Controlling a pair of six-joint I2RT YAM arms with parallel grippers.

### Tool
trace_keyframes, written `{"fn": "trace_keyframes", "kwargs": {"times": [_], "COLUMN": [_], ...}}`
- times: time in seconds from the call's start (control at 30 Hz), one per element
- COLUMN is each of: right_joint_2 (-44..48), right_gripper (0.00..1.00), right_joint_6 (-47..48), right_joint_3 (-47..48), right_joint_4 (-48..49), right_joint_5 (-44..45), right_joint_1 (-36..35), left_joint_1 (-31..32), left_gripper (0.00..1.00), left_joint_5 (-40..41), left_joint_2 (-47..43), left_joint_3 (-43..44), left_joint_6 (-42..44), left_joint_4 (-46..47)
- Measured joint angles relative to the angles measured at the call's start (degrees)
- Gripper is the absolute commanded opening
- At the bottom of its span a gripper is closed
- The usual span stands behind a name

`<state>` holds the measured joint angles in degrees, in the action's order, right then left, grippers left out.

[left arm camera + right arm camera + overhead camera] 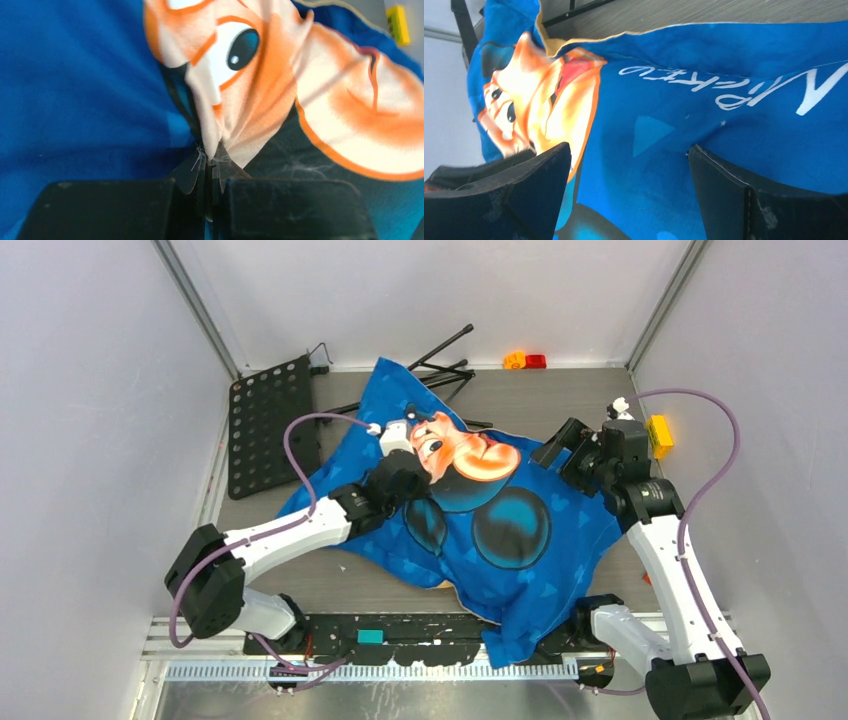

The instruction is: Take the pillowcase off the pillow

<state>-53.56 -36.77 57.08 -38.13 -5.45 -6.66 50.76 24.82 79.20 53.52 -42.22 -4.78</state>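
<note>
The blue pillowcase (pixel 520 530) with the cartoon mouse print lies spread over the table's middle, one corner hanging off the near edge. No pillow is hidden inside it. My left gripper (pixel 408 462) is shut on a fold of the pillowcase at the mouse's face; in the left wrist view (pixel 212 160) the fabric (pixel 240 100) bunches up between the closed jaws. My right gripper (pixel 567 450) is open at the pillowcase's right edge. In the right wrist view it hovers (pixel 629 160) over blue fabric (pixel 734 115), holding nothing.
A black perforated plate (pixel 262 425) lies at the back left, black stand legs (pixel 445 365) behind the pillowcase. Small orange and red bricks (pixel 524 361) sit at the back wall, a yellow brick (pixel 659 432) right of my right gripper. Walls close in on both sides.
</note>
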Motion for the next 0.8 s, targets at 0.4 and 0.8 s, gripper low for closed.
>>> {"fn": "trace_keyframes", "kwargs": {"times": [0.4, 0.8], "right_joint_2": [-4.2, -1.2], "right_gripper": [0.92, 0.94], "right_joint_6": [-0.5, 0.1], "right_joint_3": [-0.4, -0.9], "right_joint_4": [1.3, -9.6], "right_joint_5": [-7.4, -2.5], "right_joint_1": [-1.7, -2.7], "left_joint_1": [-24.8, -28.3], "left_gripper": [0.0, 0.47], "left_joint_5": [-14.6, -17.4], "left_joint_2": [7.7, 13.5], "left_joint_3": [1.1, 9.1], "left_joint_6": [-7.7, -3.4], "left_joint_4": [7.5, 4.1]}}
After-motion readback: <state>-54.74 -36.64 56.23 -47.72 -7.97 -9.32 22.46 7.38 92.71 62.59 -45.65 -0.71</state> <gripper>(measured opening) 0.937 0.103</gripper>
